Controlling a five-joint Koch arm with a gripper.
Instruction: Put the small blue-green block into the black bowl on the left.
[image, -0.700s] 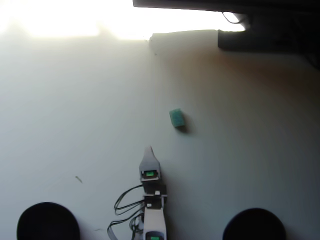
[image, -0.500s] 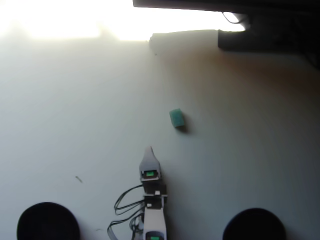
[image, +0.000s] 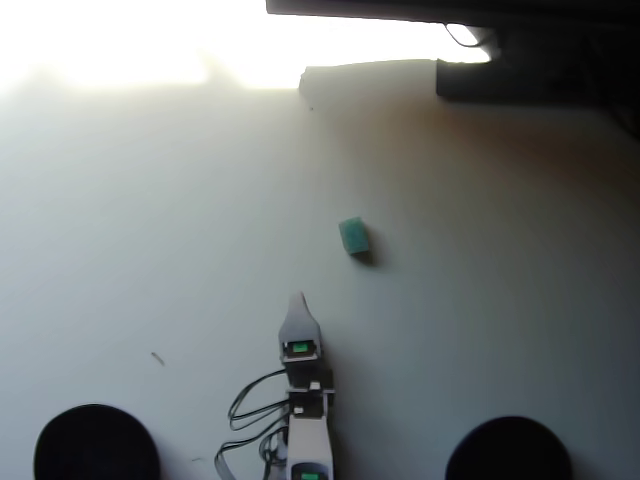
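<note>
The small blue-green block (image: 353, 238) lies on the pale table, a little right of centre in the overhead view. My gripper (image: 298, 303) points up the picture from the bottom centre, below and left of the block and apart from it. Only one tapered tip shows, so I cannot tell whether its jaws are open or shut. It holds nothing that I can see. A black bowl (image: 96, 446) sits at the bottom left corner, far from the block.
A second black bowl (image: 510, 450) sits at the bottom right. Dark equipment (image: 520, 60) lines the top right edge. Strong glare washes out the top left. Black cables (image: 250, 410) loop beside the arm.
</note>
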